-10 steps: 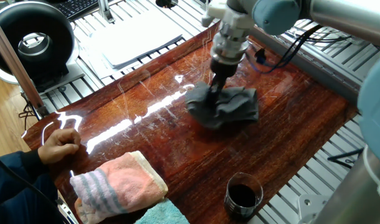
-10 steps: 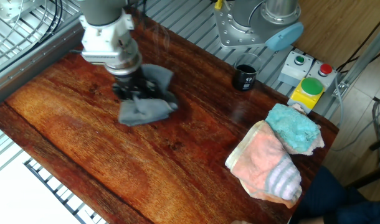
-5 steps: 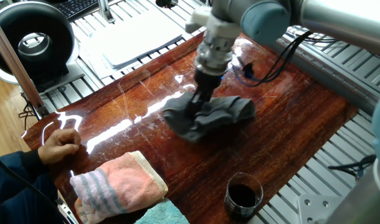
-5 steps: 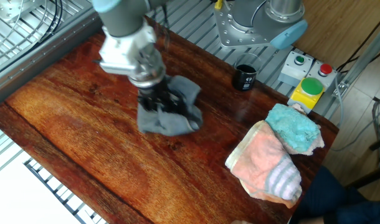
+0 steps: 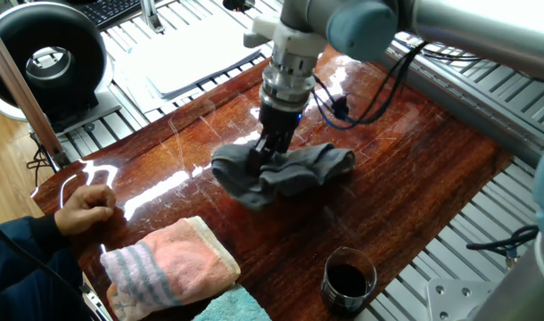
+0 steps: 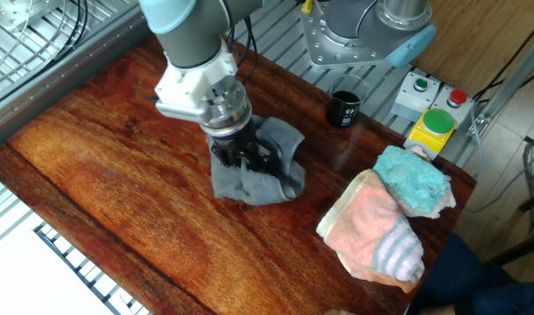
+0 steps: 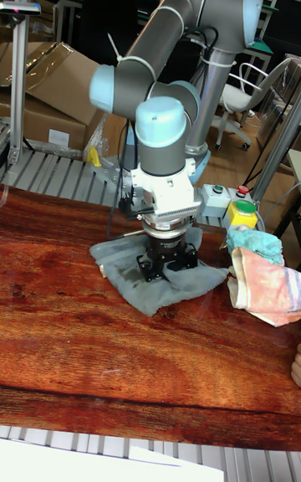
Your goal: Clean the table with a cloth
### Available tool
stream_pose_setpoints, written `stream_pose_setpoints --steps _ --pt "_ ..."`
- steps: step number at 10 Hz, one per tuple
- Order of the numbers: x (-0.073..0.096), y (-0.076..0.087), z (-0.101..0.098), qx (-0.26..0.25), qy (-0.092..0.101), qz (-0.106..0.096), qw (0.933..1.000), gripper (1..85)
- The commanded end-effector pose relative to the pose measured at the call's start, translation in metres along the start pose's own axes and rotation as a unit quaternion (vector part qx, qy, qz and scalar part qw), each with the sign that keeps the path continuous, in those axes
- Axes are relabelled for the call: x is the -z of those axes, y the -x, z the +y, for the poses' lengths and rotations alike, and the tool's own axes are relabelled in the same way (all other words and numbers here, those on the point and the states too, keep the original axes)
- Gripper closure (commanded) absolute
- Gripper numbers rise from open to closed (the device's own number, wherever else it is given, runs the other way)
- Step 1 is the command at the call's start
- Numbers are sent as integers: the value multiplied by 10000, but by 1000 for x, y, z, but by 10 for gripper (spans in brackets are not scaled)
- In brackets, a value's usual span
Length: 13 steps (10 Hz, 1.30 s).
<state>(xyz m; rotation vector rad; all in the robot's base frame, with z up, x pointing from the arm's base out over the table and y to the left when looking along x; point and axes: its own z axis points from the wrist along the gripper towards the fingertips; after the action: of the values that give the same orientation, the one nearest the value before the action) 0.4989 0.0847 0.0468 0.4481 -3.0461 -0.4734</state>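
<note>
The dark grey cloth (image 5: 312, 166) (image 6: 249, 185) (image 7: 138, 288) lies rumpled near the middle of the glossy reddish-brown table (image 5: 424, 178) (image 6: 109, 175) (image 7: 125, 356). My gripper (image 5: 270, 153) (image 6: 246, 159) (image 7: 167, 265) points down at a slant into the cloth, its fingers shut on a bunched fold and pressing it against the tabletop. The fingertips are buried in the fabric. Part of the cloth trails out behind the gripper.
A pink striped towel (image 5: 169, 263) (image 6: 376, 232) and a teal cloth (image 6: 411, 179) (image 7: 251, 241) lie at one end of the table. A clear glass of dark liquid stands near the edge. A person's hand (image 5: 85, 207) rests on the table corner. A button box (image 6: 438, 127) sits off the table.
My gripper has dragged the cloth across the table toward the end with the towels and the person's hand. The cloth has stretched out behind it.
</note>
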Motion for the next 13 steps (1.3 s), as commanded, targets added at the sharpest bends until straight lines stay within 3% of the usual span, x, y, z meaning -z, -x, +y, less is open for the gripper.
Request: stream_pose_setpoints --steps 1,2,5,6,8,11,13 --pt "19 7 -38 666 -364 19 9971 847" --pt "22 6 -65 1075 -643 -37 9921 847" --pt "20 -2 -112 1833 -978 -215 9780 847" --pt "20 -1 -133 2182 -1312 -249 9667 847" --pt "25 -16 -166 2850 -1820 65 9411 847" --pt "35 -47 -193 3369 -1939 352 9207 847" --pt "37 -57 -200 3480 -1953 390 9161 847"
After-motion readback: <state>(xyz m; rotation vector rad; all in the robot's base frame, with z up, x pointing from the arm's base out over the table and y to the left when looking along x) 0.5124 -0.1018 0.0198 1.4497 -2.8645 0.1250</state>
